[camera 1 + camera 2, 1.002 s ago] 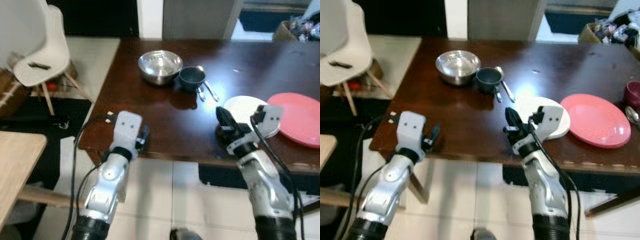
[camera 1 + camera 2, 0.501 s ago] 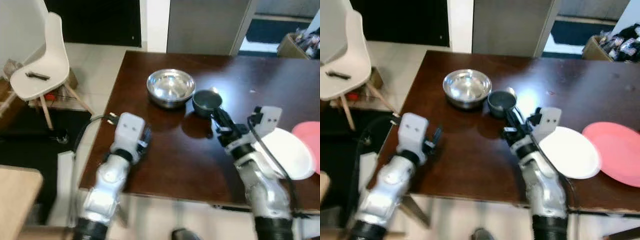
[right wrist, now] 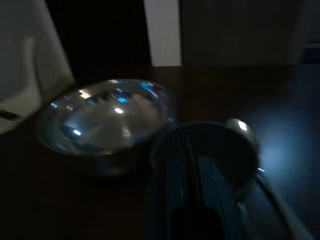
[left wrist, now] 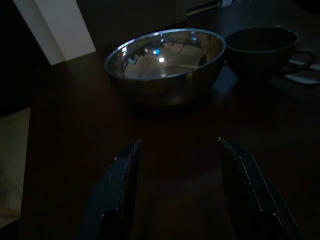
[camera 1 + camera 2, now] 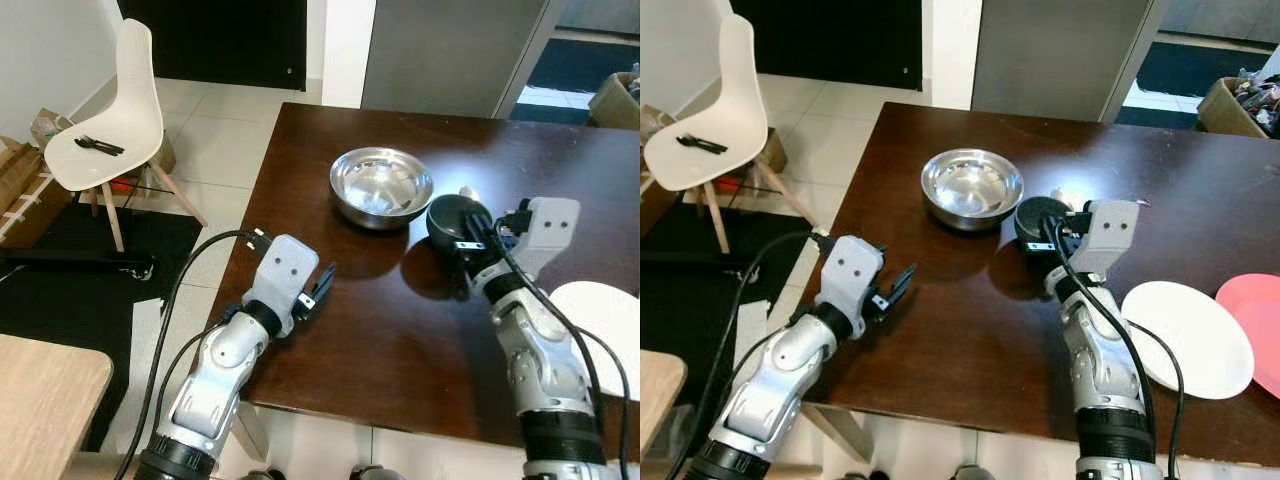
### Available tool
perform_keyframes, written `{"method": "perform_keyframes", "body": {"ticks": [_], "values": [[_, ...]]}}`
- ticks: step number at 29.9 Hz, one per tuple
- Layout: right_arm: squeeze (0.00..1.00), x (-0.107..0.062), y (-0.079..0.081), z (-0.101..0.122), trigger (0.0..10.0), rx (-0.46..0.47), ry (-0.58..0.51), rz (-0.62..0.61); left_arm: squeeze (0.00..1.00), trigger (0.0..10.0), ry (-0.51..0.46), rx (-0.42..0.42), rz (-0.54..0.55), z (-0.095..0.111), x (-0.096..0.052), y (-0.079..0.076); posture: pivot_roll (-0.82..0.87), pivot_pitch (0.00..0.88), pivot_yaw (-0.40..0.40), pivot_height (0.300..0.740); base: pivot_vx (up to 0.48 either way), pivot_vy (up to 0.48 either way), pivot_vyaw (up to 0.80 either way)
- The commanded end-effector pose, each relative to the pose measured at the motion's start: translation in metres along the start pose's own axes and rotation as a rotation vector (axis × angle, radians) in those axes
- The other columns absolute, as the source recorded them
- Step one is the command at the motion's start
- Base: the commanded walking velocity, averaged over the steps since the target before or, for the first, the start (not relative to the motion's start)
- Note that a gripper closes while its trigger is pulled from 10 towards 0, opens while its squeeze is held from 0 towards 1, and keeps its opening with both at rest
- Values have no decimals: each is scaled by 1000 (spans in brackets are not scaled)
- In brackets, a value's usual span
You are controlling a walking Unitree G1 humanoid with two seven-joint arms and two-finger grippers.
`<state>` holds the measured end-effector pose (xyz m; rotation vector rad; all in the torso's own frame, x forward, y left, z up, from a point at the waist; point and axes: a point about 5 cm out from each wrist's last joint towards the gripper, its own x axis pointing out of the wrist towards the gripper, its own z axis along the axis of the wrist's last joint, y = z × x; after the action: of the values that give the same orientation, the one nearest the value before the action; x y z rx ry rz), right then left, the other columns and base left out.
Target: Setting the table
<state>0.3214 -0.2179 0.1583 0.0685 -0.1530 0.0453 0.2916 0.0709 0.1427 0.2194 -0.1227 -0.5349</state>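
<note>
Table [image 5: 350, 330] closer, right hand [image 5: 1042, 240] nearer cup [image 5: 1040, 214]

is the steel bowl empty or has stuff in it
Empty. The steel bowl sits upright on the table, and its shiny inside shows only reflections.

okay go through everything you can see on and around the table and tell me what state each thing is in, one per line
Steel bowl: upright, empty.
Dark cup: upright, beside the bowl.
White plate: flat, bare.
Pink plate: flat, at the edge of view.
Left gripper: open, holding nothing.
Right gripper: at the cup.
White chair: upright, dark utensils on its seat.
</note>
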Motion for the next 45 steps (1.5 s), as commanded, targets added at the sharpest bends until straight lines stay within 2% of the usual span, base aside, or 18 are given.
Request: {"method": "perform_keyframes", "body": {"ticks": [1, 2, 6, 8, 9, 15, 23, 24, 27, 28, 31, 37, 45], "values": [[0, -1, -8, -1, 10000, -74, 10, -44, 0, 10000, -11, 13, -20, 3, 0, -1, -125, 40, 73, 740, 0, 0, 0], [0, -1, -8, -1, 10000, -74, 10, -44, 0, 10000, -11, 13, -20, 3, 0, -1, -125, 40, 73, 740, 0, 0, 0], [0, -11, -28, 0, 10000, -163, 40, -132, 0, 10000, 16, 44, -46, 1, -1, 1, -126, 47, 81, 740, 0, 0, 0], [4, -14, -30, -2, 10000, -164, 47, -134, 0, 10000, 22, 58, -54, 0, 0, 1, -130, 50, 88, 740, 0, 0, 0], [1000, -18, -34, -6, 10000, -159, 61, -139, 0, 10000, 24, 61, -58, 0, 2, 1, -132, 52, 92, 740, 0, 0, 0], [1000, -28, -41, -18, 10000, -105, 107, -115, 0, 10000, 23, 67, -60, 2, 7, 4, -142, 61, 112, 740, 0, 0, 0], [1000, -44, -55, -17, 10000, -165, 170, -85, 0, 10000, 40, 76, -50, -1, 4, 11, -151, 80, 130, 740, 0, 0, 0], [0, -46, -56, -19, 10000, -151, 187, -66, 0, 10000, 42, 76, -50, -1, 4, 10, -148, 82, 135, 740, 0, 0, 0], [0, -44, -54, -18, 10000, -99, 182, -20, 0, 10000, 41, 77, -51, 0, 4, 10, -145, 83, 137, 740, 0, 0, 0], [0, -40, -50, -16, 10000, -51, 171, 34, 0, 10000, 42, 78, -51, 0, 4, 11, -135, 84, 144, 740, 0, 0, 0], [0, -33, -48, -13, 10000, -21, 167, 83, 0, 10000, 43, 82, -46, 1, 3, 14, -124, 87, 146, 740, 0, 0, 0], [0, -20, -55, -11, 10000, -89, 193, 93, 0, 10000, 52, 86, -26, 1, 0, 19, -99, 92, 149, 740, 0, 0, 0], [0, -9, -60, -13, 10000, -99, 221, 94, 0, 10000, 62, 93, -17, 0, -5, 25, -67, 97, 160, 740, 0, 0, 0]]}}
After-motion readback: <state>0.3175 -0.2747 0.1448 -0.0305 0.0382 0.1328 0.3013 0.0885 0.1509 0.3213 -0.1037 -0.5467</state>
